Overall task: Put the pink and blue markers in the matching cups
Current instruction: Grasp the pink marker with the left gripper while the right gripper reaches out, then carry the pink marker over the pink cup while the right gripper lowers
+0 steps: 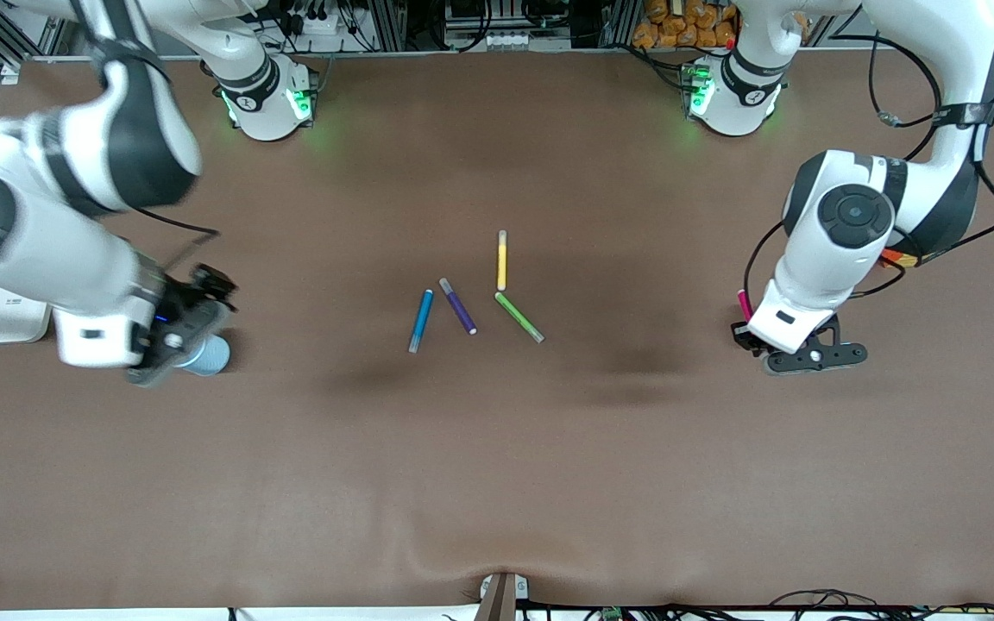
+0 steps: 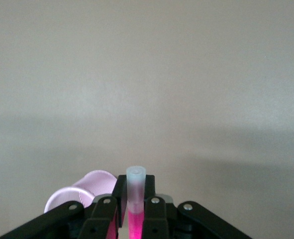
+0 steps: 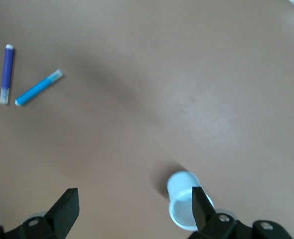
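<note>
Pink marker [image 2: 135, 199] upright in the clamped left tool [image 2: 135, 209], pale end up; right tool [image 3: 132, 209] wide.

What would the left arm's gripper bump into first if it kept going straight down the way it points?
Probably the pink cup. The left gripper, shut on the pink marker, points down with the cup close beside it, though depth is hard to judge.
</note>
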Available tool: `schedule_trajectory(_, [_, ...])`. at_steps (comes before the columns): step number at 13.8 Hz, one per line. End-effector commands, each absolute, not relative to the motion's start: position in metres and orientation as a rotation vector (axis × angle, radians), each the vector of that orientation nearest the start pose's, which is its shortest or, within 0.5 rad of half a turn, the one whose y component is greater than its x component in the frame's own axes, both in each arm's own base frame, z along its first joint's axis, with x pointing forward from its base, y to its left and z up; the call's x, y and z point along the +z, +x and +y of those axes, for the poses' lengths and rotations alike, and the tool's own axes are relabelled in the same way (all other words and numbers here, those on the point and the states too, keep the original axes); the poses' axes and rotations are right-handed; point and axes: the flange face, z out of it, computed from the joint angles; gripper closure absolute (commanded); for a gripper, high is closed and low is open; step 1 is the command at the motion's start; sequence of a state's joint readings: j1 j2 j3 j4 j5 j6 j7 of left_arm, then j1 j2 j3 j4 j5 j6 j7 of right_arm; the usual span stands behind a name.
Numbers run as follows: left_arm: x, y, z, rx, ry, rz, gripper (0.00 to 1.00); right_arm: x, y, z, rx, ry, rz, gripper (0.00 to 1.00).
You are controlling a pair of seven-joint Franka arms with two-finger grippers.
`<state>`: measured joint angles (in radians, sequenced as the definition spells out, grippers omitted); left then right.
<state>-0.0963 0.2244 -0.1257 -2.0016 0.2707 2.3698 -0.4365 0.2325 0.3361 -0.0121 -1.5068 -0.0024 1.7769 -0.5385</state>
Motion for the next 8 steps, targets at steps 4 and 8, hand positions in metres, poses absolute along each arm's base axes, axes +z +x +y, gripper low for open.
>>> schedule_trajectory(4, [0.361, 0.567, -0.064, -0.435, -2.98, 0.147, 1.0, 0.406, 0.639, 0.204, 0.202, -2.973, -0.667, 0.0])
schedule_trajectory(8, [0.33, 0.552, -0.039, -0.589, -2.96, 0.215, 1.0, 0.356, 0.619, 0.263, 0.171, -3.05, -0.403, 0.0])
